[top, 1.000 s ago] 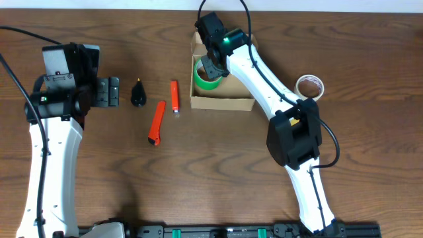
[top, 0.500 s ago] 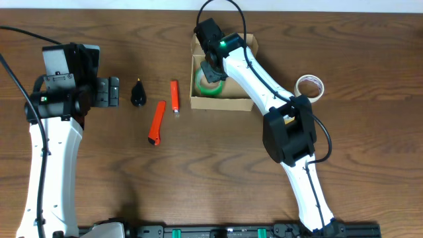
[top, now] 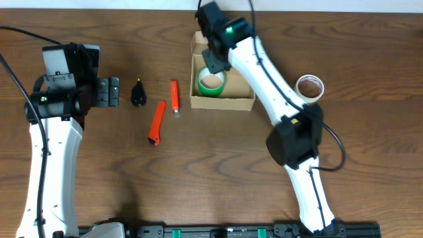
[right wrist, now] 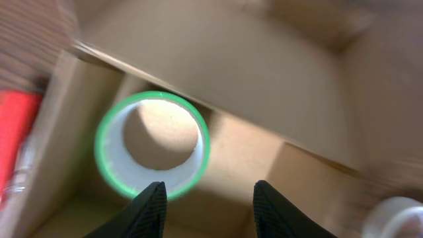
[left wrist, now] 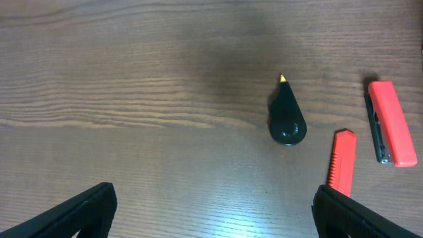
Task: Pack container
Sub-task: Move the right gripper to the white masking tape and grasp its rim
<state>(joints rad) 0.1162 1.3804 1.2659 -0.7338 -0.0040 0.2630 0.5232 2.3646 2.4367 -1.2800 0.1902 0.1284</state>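
The container (top: 232, 100), an open brown cardboard box, sits at the table's upper middle. A green tape roll (top: 211, 83) lies flat in its left half and also shows in the right wrist view (right wrist: 152, 144). My right gripper (top: 215, 61) is open and empty above the box's back part, its fingertips (right wrist: 210, 205) apart over the box floor (right wrist: 264, 165). My left gripper (top: 104, 91) is open and empty at the left, its fingers (left wrist: 211, 213) wide apart over bare wood.
A black pointed object (top: 138, 93), an orange cutter (top: 156, 121) and an orange stapler-like tool (top: 174, 96) lie left of the box. A clear tape roll (top: 310, 86) lies right of it. The left wrist view shows the black object (left wrist: 286, 119).
My right gripper let go of the green tape roll in the box and rose back toward the box's far edge. The left arm has not moved.
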